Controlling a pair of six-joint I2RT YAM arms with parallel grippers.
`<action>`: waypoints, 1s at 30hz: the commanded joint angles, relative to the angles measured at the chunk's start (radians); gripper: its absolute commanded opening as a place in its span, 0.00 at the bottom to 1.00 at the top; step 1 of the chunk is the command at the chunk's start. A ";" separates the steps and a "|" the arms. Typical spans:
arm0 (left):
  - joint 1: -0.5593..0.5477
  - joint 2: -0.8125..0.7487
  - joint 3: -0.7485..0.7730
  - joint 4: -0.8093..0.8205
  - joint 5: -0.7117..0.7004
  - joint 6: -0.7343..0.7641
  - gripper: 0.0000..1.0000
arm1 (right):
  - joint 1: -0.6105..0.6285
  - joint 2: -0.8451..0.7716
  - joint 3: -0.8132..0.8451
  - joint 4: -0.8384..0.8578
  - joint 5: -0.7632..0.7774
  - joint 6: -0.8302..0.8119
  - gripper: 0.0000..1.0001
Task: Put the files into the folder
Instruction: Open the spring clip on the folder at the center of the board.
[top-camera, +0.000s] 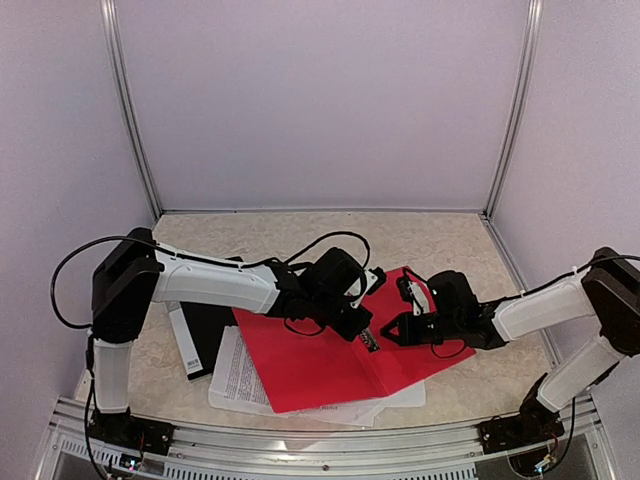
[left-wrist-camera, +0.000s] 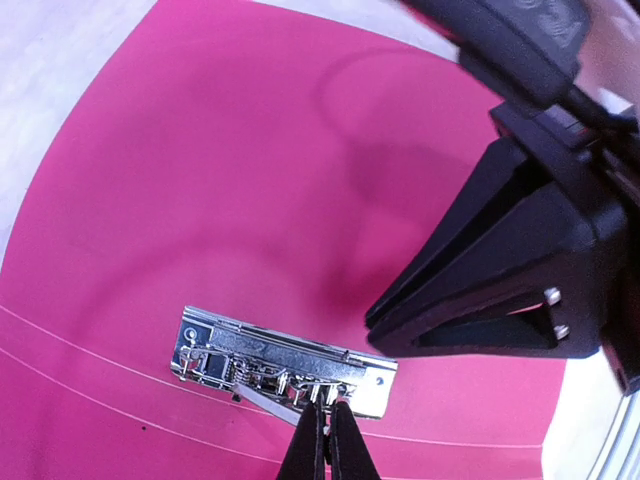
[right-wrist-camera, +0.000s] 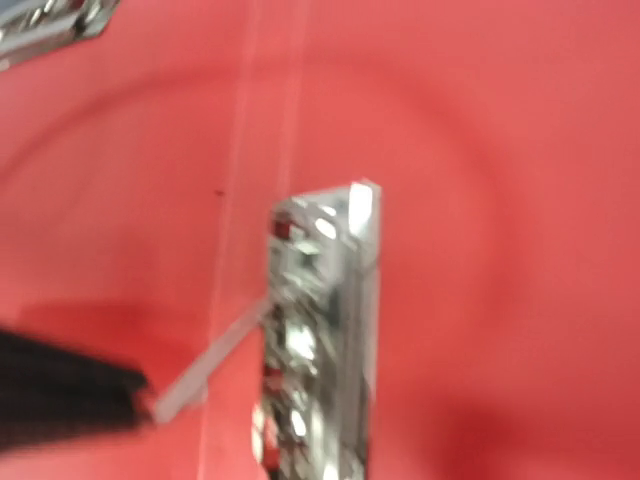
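A red folder (top-camera: 320, 365) lies open on the table, with a silver metal clip (top-camera: 369, 341) on its inner side. Several white printed files (top-camera: 238, 378) lie underneath it and stick out at its left and front edges. My left gripper (top-camera: 362, 333) is shut on the clip's thin lever (left-wrist-camera: 262, 398), with its fingertips (left-wrist-camera: 310, 440) right at the clip (left-wrist-camera: 280, 360). My right gripper (top-camera: 393, 330) hovers just right of the clip with its jaws together and nothing between them; it shows as a black wedge in the left wrist view (left-wrist-camera: 372, 318). The right wrist view is blurred and shows the clip (right-wrist-camera: 320, 330) and the lever (right-wrist-camera: 205, 365).
A black book or binder with a white strip (top-camera: 203, 335) lies left of the folder, partly under the left arm. The folder fills both wrist views (left-wrist-camera: 200, 180). Metal frame posts and grey walls enclose the table (top-camera: 300, 230).
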 joint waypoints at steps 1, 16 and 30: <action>0.046 -0.047 -0.014 -0.046 -0.024 -0.010 0.00 | -0.013 -0.049 0.004 -0.197 0.063 -0.053 0.06; 0.158 -0.030 -0.005 -0.046 0.091 -0.036 0.00 | -0.015 0.107 -0.105 -0.073 0.128 -0.003 0.03; 0.288 -0.065 -0.060 -0.046 0.083 -0.072 0.00 | -0.015 0.152 -0.185 0.022 0.116 0.049 0.01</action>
